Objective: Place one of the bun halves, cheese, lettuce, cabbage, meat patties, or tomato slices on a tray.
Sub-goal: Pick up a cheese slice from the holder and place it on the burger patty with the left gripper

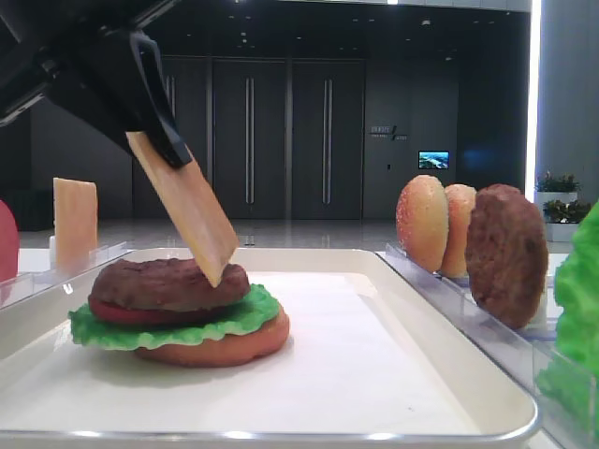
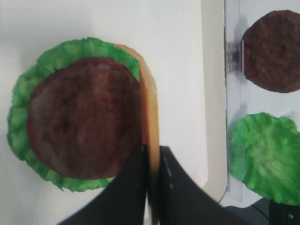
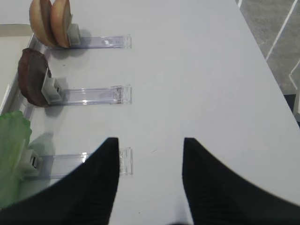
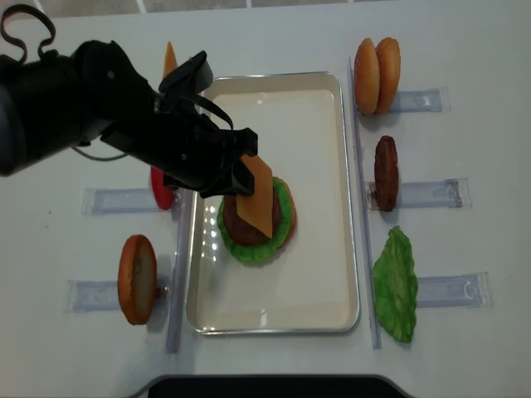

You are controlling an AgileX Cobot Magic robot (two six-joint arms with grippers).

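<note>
On the cream tray (image 4: 351,207) sits a stack: bun half (image 1: 225,348), lettuce (image 1: 168,329), a tomato slice (image 1: 126,313) and a meat patty (image 1: 168,283) on top. My left gripper (image 4: 241,172) is shut on a tan cheese slice (image 1: 192,210), gripping its upper edge. The cheese hangs tilted, its lower corner touching the patty's top. In the left wrist view the cheese (image 2: 151,112) shows edge-on between the shut fingers (image 2: 136,187), beside the patty (image 2: 84,117). My right gripper (image 3: 150,145) stands open over bare table, holding nothing.
Clear racks flank the tray. On the right stand two bun halves (image 4: 377,64), a patty (image 4: 386,172) and a lettuce leaf (image 4: 397,283). On the left are a bun half (image 4: 137,279), a tomato slice (image 4: 159,192) and a cheese slice (image 4: 169,60).
</note>
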